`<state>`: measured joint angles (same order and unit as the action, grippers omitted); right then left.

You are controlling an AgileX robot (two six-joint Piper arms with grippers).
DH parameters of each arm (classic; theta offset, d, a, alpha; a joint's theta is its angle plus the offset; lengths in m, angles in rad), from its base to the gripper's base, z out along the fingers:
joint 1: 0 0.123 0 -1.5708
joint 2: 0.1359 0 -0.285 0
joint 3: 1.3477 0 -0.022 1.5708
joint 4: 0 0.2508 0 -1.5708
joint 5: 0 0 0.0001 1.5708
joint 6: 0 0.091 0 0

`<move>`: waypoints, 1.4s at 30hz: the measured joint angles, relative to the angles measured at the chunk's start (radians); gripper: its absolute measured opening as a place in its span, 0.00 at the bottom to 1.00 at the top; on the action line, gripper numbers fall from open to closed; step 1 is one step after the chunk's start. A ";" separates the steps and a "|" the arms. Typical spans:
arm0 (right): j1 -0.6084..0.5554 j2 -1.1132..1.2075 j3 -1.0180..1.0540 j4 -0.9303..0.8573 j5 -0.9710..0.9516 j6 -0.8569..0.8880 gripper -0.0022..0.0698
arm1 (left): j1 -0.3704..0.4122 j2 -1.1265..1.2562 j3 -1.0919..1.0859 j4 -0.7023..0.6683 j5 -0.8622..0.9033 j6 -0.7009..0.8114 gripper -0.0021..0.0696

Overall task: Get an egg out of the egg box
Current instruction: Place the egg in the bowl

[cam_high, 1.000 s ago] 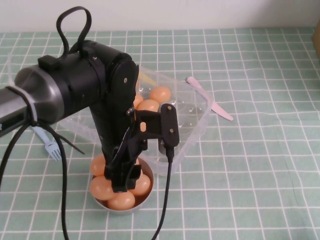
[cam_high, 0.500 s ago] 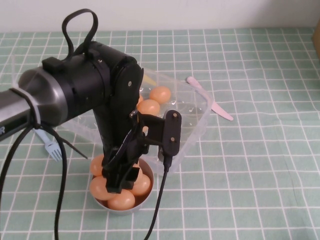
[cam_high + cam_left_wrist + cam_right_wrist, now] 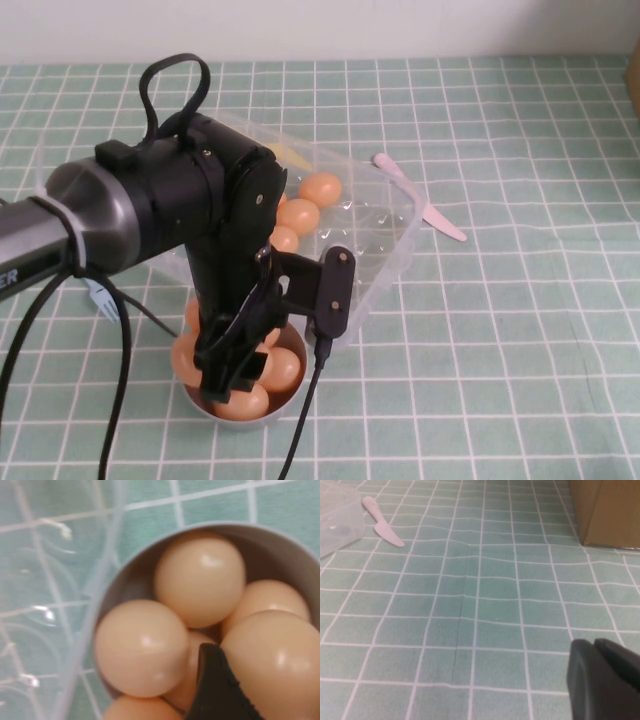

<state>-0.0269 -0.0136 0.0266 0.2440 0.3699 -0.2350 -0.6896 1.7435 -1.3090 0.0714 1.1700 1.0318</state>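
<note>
The clear plastic egg box (image 3: 395,250) lies at mid table with three orange-tan eggs (image 3: 320,188) showing in its wells; my left arm hides its left part. My left gripper (image 3: 232,385) points down into the small grey bowl (image 3: 287,402) in front of the box. In the left wrist view one black finger (image 3: 215,690) presses against a large, near egg (image 3: 280,655) above several other eggs in the bowl (image 3: 280,555); the other finger is out of view. The box wall (image 3: 75,630) shows beside the bowl. My right gripper (image 3: 600,680) is shut and empty, low over the cloth.
A pink plastic knife (image 3: 420,208) lies right of the box and shows in the right wrist view (image 3: 382,527). A blue fork (image 3: 103,300) lies left of the arm. A cardboard box (image 3: 605,510) stands at the far right edge.
My left arm has moved down and toward the front left, lowering the gripper into the bowl. A third egg in the box has come into view.
</note>
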 joint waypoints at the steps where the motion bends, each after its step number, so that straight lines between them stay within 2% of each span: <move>1: 0.000 0.000 0.000 0.000 0.000 0.000 0.01 | 0.000 0.000 0.000 0.005 -0.013 0.000 0.52; 18: 0.000 0.000 0.000 0.000 0.000 0.000 0.01 | 0.000 0.000 0.002 -0.052 -0.049 -0.005 0.52; 21: 0.000 0.000 0.000 0.000 0.000 0.000 0.01 | 0.000 0.000 0.002 -0.065 -0.049 -0.007 0.56; 27: 0.000 0.000 0.000 0.000 0.000 0.000 0.01 | 0.000 0.000 0.002 -0.054 -0.049 -0.007 0.62; 42: 0.000 0.000 0.000 0.000 0.000 0.000 0.01 | -0.009 0.000 -0.034 0.000 -0.022 -0.063 0.63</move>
<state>-0.0269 -0.0136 0.0266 0.2440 0.3699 -0.2350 -0.6986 1.7435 -1.3426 0.0709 1.1484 0.9685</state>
